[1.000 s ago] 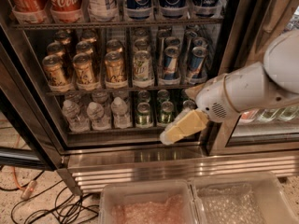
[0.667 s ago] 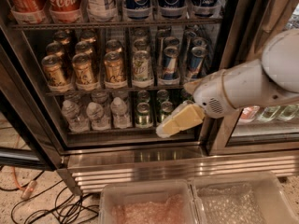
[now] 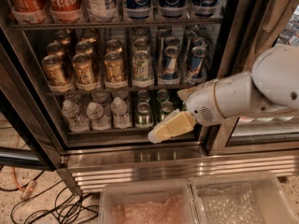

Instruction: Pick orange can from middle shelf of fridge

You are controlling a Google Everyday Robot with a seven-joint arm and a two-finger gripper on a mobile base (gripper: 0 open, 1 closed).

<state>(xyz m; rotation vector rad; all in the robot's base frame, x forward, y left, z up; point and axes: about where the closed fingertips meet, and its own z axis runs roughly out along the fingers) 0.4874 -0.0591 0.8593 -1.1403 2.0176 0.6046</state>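
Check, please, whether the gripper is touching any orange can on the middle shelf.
Apart. The camera view shows the gripper hanging below the middle shelf, with a clear gap to the nearest orange can.

The arm (image 3: 243, 97) is clad in smooth, glossy white shells with rounded edges. At its far right is a large bulbous joint (image 3: 280, 71), off-white with grey shading, with one small dark dot (image 3: 293, 96) low on its side. A thin tan ring (image 3: 215, 101) runs around the shell where the forearm meets the wrist. The wrist housing (image 3: 205, 107) tapers to a blunt end and carries a patch of tiny dark holes (image 3: 202, 113), like a speaker grille. The end effector (image 3: 170, 127) is a pale yellow, wedge-shaped piece with a lighter tip. It sits in front of the fridge (image 3: 140, 157), low and right of centre, just above the sill.
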